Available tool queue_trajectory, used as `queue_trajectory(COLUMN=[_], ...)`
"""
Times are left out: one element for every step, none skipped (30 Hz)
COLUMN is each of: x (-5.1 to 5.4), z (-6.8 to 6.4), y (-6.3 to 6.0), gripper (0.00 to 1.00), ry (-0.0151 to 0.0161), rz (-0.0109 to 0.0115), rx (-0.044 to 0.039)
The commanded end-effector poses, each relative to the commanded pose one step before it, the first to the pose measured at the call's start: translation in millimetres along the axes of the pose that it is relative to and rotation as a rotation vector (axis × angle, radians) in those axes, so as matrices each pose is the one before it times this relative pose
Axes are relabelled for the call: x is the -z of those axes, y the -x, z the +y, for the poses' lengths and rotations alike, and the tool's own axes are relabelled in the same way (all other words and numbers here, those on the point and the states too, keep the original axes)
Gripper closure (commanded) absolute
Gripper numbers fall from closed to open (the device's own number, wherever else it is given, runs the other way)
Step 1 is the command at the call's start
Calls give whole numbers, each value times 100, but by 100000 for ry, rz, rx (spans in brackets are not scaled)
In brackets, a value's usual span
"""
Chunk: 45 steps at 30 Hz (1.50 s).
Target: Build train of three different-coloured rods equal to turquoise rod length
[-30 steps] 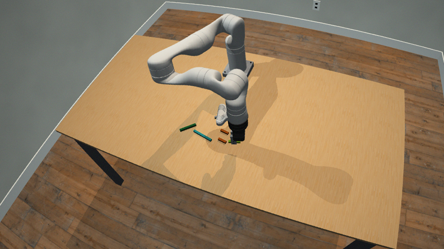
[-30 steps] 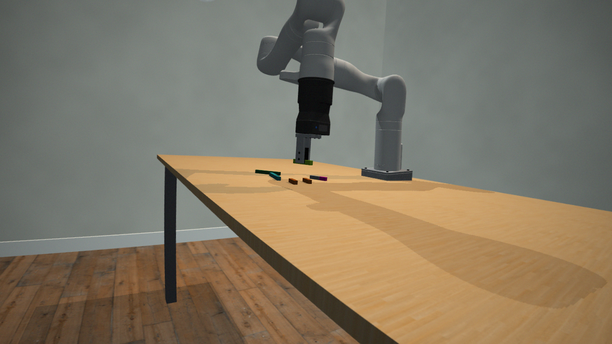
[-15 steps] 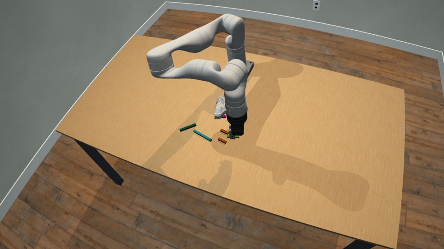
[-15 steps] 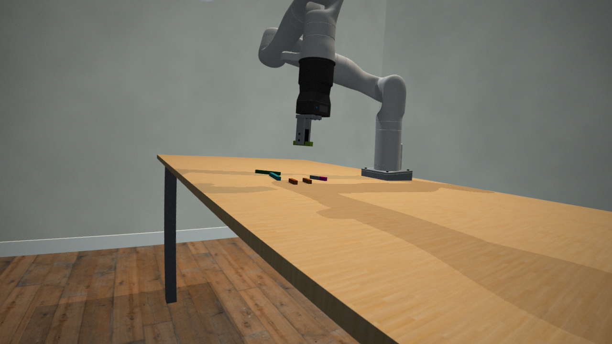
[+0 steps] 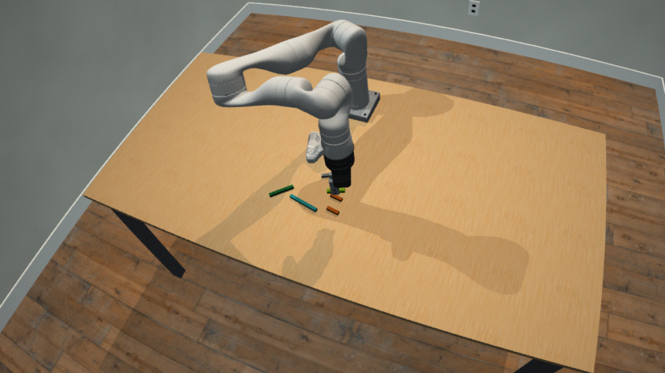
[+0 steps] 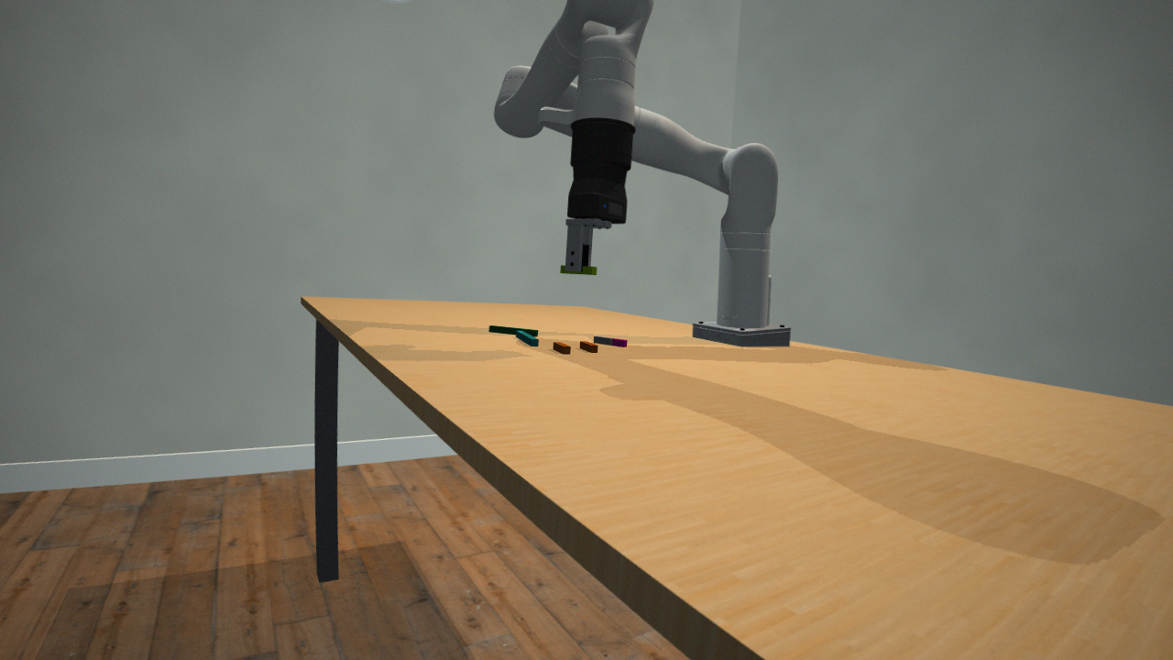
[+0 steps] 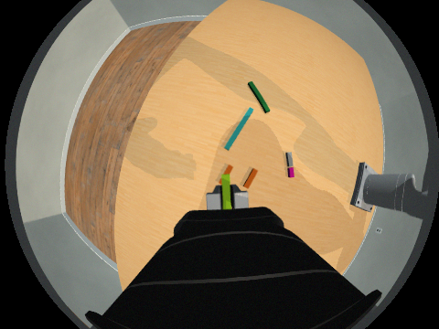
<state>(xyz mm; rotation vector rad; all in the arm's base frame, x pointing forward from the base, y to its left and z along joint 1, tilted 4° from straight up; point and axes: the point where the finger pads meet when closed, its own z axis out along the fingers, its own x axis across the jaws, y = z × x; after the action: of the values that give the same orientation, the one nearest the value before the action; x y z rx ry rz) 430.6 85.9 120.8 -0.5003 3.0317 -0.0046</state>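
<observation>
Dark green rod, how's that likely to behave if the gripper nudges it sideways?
The dark green rod looks straight and solid, so probably stiff. Its flat, square-edged sides suggest sliding rather than rolling. Being long and thin, it might swivel if nudged near one end.
</observation>
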Motion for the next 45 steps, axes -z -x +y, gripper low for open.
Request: queue_trajectory(x=[-109, 7, -1, -5, -9, -13, -17, -21, -25, -30, -35, -37, -32, -25, -17, -9, 0, 0, -4, -1, 0, 0, 0, 0, 0, 0, 0, 0, 0, -2, -13, -34, -62, 0, 0, -96, -135, -175, -211, -252, -289, -326, -358, -385, -409], z=[-2080, -953, -794, -448, -469, -444, -422, -400, -376, -351, -325, -278, -201, -136, -84, -44, 0, 0, -16, -2, 0, 0, 0, 0, 0, 0, 0, 0, 0, 0, 0, -1, -2, 0, 0, -3, -2, -2, -6, -3, -8, -7, -6, -9, -9], y=[-1437, -1221, -1136, -700, -784, -798, -821, -842, -863, -882, -900, -855, -679, -499, -326, -177, 0, 0, -67, -10, 0, 0, 0, 0, 0, 0, 0, 0, 0, 0, 0, 0, 0, 0, 0, 0, 0, 0, 1, 0, 2, 1, 1, 2, 3], gripper=[76, 76, 76, 76, 76, 76, 76, 76, 76, 76, 76, 76, 76, 76, 76, 76, 76, 76, 76, 76, 76, 76, 76, 76, 76, 76, 76, 76, 76, 76, 76, 76, 76, 76, 76, 76, 76, 76, 76, 76, 76, 76, 76, 76, 76], ry=[-591, 43, 3, -14, -28, -41, -54, -66, -78, -90, -101, -103, -86, -65, -44, -24, 0, 0, -9, -1, 0, 0, 0, 0, 0, 0, 0, 0, 0, 0, 0, 0, 1, 0, 0, 3, 5, 5, -11, -7, -14, -12, -12, -16, -17], rz=[598, -46, -22, -3, 6, 17, 29, 43, 57, 72, 88, 98, 88, 70, 48, 27, 0, 0, 10, 2, 0, 0, 0, 0, 0, 0, 0, 0, 0, 0, 1, 1, 2, 0, 0, 4, 6, 7, 0, 2, 0, 1, 1, 0, 0], rx=[-788, 1064, 930, 547, 592, 581, 577, 571, 565, 558, 549, 505, 389, 279, 180, 97, 0, 0, 36, 5, 0, 0, 0, 0, 0, 0, 0, 0, 0, 0, 0, 0, 0, 0, 0, 0, 2, 2, -3, 1, -4, -2, 0, -3, -3])
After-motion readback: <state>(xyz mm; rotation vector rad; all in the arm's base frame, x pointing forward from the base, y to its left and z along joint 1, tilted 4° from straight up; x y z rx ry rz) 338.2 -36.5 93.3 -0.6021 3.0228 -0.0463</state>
